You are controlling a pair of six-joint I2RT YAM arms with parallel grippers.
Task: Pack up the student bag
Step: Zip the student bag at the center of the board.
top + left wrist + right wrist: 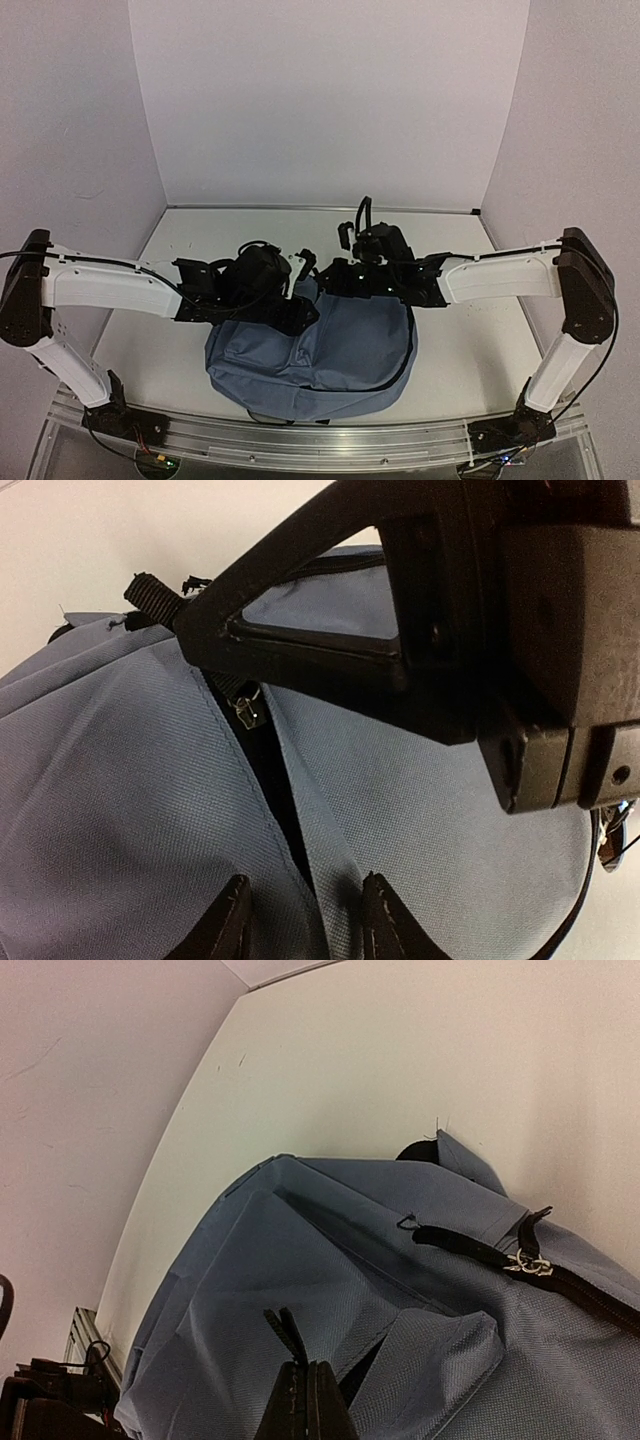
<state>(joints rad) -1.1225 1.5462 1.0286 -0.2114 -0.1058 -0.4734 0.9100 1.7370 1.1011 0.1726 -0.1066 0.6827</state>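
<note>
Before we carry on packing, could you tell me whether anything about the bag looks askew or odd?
Nothing looks damaged or spilled. The student bag lies slumped on the table, its fabric creased into a loose fold, with a dark gap open below the zip pull.

A: Filling the frame?
B: Dusty-blue backpack (120,810), woven cloth, with a dark open slit (275,790) down the middle.
A: Along the bottom edge?
B: Two black fingers (232,920), apart, straddling a fold of blue cloth beside the slit. Pinching or not, impossible to tell.
A: Higher up?
B: Small metal zip pull (248,712), black webbing loop (150,588), bulky black triangular bracket (450,610) overhanging from the right. Pale surface (80,530) at top left.
</note>
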